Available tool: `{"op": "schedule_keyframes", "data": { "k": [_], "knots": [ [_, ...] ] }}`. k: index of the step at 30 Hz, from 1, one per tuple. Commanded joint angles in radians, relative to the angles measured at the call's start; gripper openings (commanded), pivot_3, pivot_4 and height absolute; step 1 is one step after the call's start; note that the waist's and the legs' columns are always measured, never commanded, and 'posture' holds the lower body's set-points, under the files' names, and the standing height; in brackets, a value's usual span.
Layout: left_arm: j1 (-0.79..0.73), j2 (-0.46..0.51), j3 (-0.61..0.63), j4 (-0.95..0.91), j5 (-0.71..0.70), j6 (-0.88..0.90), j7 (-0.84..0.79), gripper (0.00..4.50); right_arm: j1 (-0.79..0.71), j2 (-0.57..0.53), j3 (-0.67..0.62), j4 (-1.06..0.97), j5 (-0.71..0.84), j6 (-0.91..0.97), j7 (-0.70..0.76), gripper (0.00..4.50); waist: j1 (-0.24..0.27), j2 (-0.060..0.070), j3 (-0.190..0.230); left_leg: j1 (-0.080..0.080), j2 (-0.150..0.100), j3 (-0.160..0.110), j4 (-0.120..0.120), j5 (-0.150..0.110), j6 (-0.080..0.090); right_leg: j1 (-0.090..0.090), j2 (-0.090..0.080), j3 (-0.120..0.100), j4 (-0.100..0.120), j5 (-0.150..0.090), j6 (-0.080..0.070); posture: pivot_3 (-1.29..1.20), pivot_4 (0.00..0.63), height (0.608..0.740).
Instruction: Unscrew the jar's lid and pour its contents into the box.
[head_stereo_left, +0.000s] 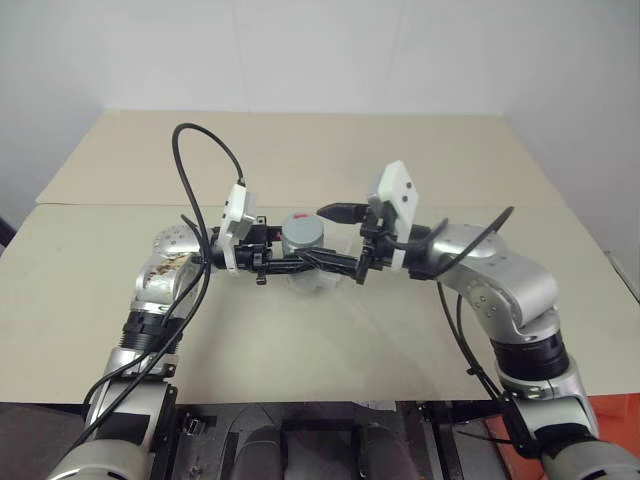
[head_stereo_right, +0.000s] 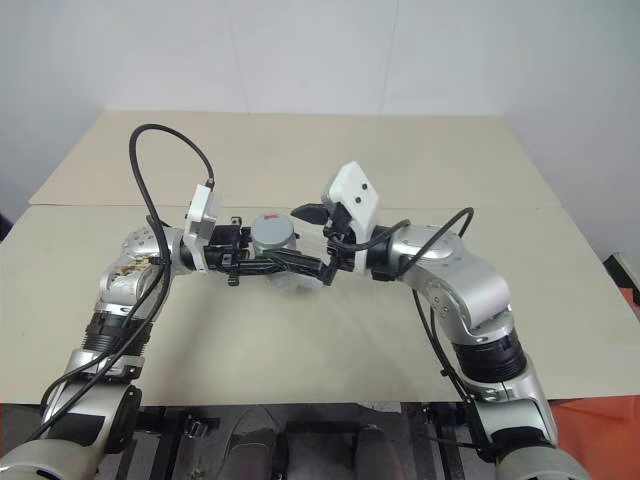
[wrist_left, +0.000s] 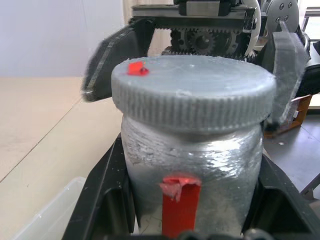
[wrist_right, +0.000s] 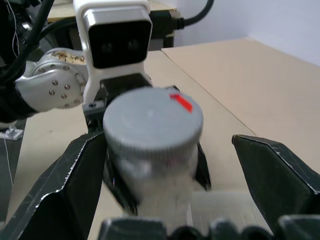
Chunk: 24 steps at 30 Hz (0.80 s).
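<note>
1. Left gripper (wrist_left: 192, 220), one: jaws pinched onto the body of the jar (wrist_left: 192, 175), which it holds upright above the worktop (head_stereo_left: 300, 330), between the two arms.
2. Right gripper (wrist_right: 175, 165), one: jaws spread wide, one finger (wrist_right: 60, 190) on each side of the lid (wrist_right: 152, 122). Neither pad can be seen touching the lid yet, though the contact points are partly hidden.
3. Jar, one: small cylinder, silvery wrinkled wrapping, red label strip (wrist_left: 180, 200) on the front. Judged stiff and light. The crinkled skin may be slick under hard pads, so the low grip around the body, well below the cap, looks the right place to resist twisting.
4. Lid, one: grey screw cap, screwed on, red mark (wrist_left: 136, 68) on top, fine ribbing around the edge. The ribbed edge is the place to take hold, pads on opposite sides, squarely level with the cap. Judged rigid, and the ribs should give good purchase.
5. Contents: hidden inside the closed jar, so no count is possible. Presumably loose and light, apt to scatter if tipped fast.
6. Box (wrist_left: 47, 215), one: clear plastic tray on the worktop, just beneath the held jar. Judged very light and thin-walled, easily nudged aside, so pouring should avoid bumping it.
7. Worktop, one: pale, flat.
</note>
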Motion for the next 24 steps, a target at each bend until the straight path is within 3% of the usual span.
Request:
{"op": "schedule_keyframes", "data": {
  "k": [1, 11, 16, 24],
  "knots": [
    [0.001, 0.009, 0.015, -0.045, -0.026, -0.002, -0.018, 2.08, 0.019, -0.036, -0.080, -0.034, 0.009, -0.007, -0.013, 4.48, 0.000, 0.000, 0.000, 0.000, 0.000, 0.000, 0.000, 0.000, 0.000, 0.000, 0.000, 0.000, 0.000, 0.000, 0.000, 0.00, 0.150, 0.740],
    [-0.001, 0.005, 0.013, -0.034, -0.020, -0.007, -0.020, 2.08, 0.102, -0.092, -0.117, -0.140, 0.098, 0.000, 0.038, 4.48, 0.000, 0.000, 0.000, 0.000, 0.000, 0.000, 0.000, 0.000, 0.000, 0.000, 0.000, 0.000, -0.001, 0.000, 0.000, 0.00, 0.150, 0.740],
    [-0.007, -0.011, 0.005, -0.024, -0.015, -0.010, -0.016, 2.08, 0.062, -0.049, -0.102, -0.159, 0.151, 0.005, 0.018, 4.48, -0.001, 0.000, 0.000, 0.000, 0.000, 0.000, 0.000, 0.000, 0.000, 0.000, 0.000, 0.000, -0.001, 0.000, 0.000, 0.00, 0.150, 0.740],
    [-0.024, -0.016, 0.004, -0.010, -0.007, -0.016, -0.025, 2.08, -0.046, 0.057, 0.002, -0.033, 0.055, 0.000, -0.066, 4.48, -0.001, 0.000, 0.000, 0.000, 0.000, 0.000, 0.000, 0.000, 0.000, 0.000, 0.000, 0.000, 0.000, 0.000, 0.000, 0.00, 0.150, 0.740]
  ]
}}
